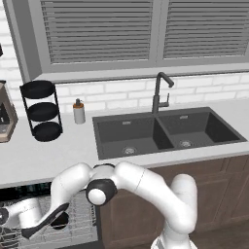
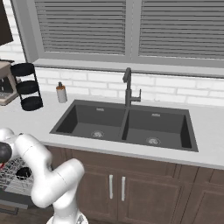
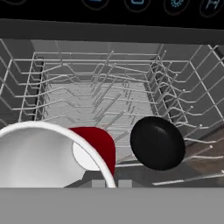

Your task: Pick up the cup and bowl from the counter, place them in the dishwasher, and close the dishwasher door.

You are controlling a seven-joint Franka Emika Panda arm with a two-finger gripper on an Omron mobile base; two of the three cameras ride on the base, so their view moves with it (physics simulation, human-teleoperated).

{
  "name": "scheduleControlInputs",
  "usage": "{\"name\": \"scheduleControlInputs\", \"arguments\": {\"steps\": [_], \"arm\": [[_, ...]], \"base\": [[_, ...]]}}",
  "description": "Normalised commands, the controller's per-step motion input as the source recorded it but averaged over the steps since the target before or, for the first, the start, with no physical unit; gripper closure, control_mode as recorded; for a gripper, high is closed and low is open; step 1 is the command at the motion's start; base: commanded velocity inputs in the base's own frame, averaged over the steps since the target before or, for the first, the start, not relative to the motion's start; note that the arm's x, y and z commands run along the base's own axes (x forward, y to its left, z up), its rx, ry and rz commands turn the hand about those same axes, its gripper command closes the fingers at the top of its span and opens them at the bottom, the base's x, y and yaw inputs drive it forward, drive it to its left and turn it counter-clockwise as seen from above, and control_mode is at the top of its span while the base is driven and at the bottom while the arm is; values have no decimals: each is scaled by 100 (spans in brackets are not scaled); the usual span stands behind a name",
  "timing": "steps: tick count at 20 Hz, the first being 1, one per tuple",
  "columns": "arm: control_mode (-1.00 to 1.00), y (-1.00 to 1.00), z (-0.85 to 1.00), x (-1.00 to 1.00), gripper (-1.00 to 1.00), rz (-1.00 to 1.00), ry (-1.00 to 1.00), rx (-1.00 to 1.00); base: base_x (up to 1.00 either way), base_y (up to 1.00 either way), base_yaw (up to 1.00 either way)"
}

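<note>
In the hand view the red cup [image 3: 98, 146] sits close up at the lower left, its white inside facing me. Its rim runs down between the fingertips of my gripper [image 3: 111, 183], which is shut on it. The black bowl [image 3: 157, 142] rests on the wire rack [image 3: 87, 87] of the open dishwasher, just right of the cup. The dark control strip [image 3: 131, 5] runs across the top. My arm reaches down left of the sink to the rack [image 1: 82, 219], where the bowl [image 1: 59, 221] lies. A dark panel edge [image 2: 19, 199] under the rack looks like the lowered dishwasher door.
The light counter [image 1: 48, 151] carries a black double sink [image 1: 165, 131] with a faucet [image 1: 158, 92]. A grey soap bottle [image 1: 79, 112] and a three-tier black stand [image 1: 43, 109] are at its back left. Brown cabinet doors [image 2: 116, 188] stand right of the dishwasher.
</note>
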Motion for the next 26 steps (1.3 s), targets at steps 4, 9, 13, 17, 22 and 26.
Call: {"name": "scheduleControlInputs", "arguments": {"steps": [4, 9, 13, 17, 22, 26], "arm": [[-100, 0, -55, 17, 100, 23, 7, 2], [-100, 0, -60, 27, 100, 19, 9, 0], [-100, 0, -46, 17, 100, 17, 11, 0], [-100, 0, -33, 1, 100, 15, 10, 0], [-100, 0, 0, 0, -100, 1, -1, 0], [-100, 0, 1, -17, -100, 0, -3, -1]], "base": [[0, 0, 0], [0, 0, 0], [0, 0, 0], [0, 0, 0], [0, 0, 0], [0, 0, 0]]}}
